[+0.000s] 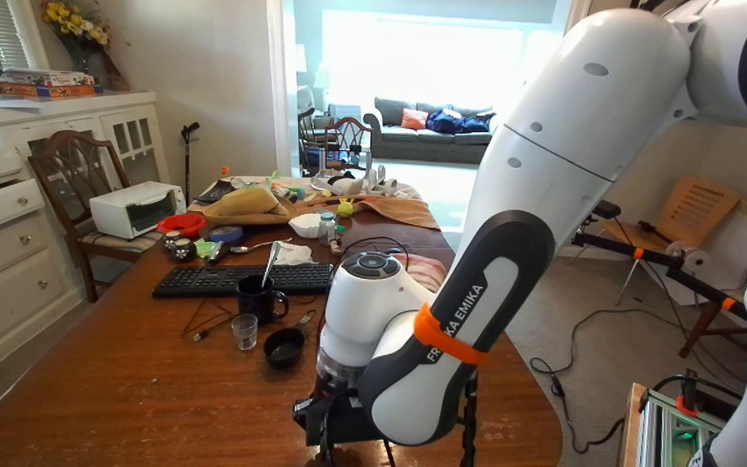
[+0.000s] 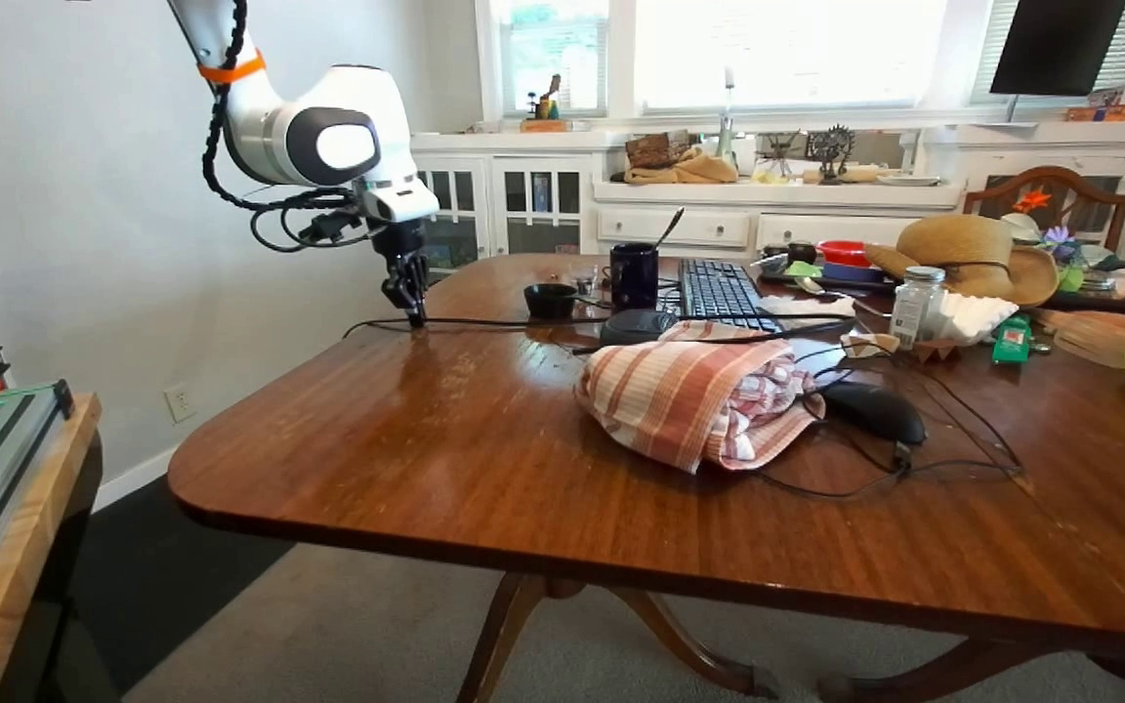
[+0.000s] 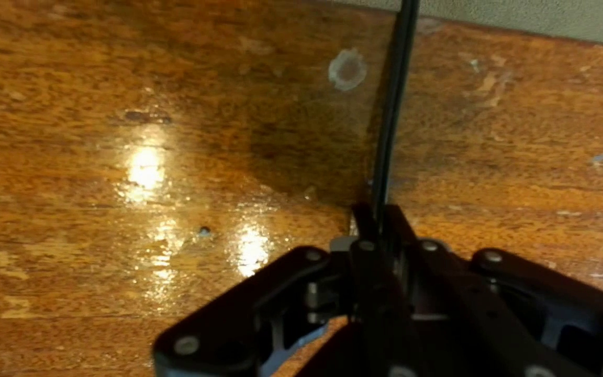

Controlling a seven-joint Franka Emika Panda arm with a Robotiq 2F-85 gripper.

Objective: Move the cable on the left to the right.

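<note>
1. In an exterior view, the arm mostly hides the jaws; sweeping sideways might topple the glass.
2. In an exterior view, the cable lies across the worktop near the black cup, which dragging might tip.
3. In the wrist view, the jaws pinch the cable; tension could pull it loose.

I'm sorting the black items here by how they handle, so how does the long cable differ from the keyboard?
The cable is a thin, flexible-looking cord, while the keyboard is a broad, rigid-looking slab. The cable is held in the closed gripper; the keyboard lies flat on the table, apart from the gripper. Both are black.
</note>
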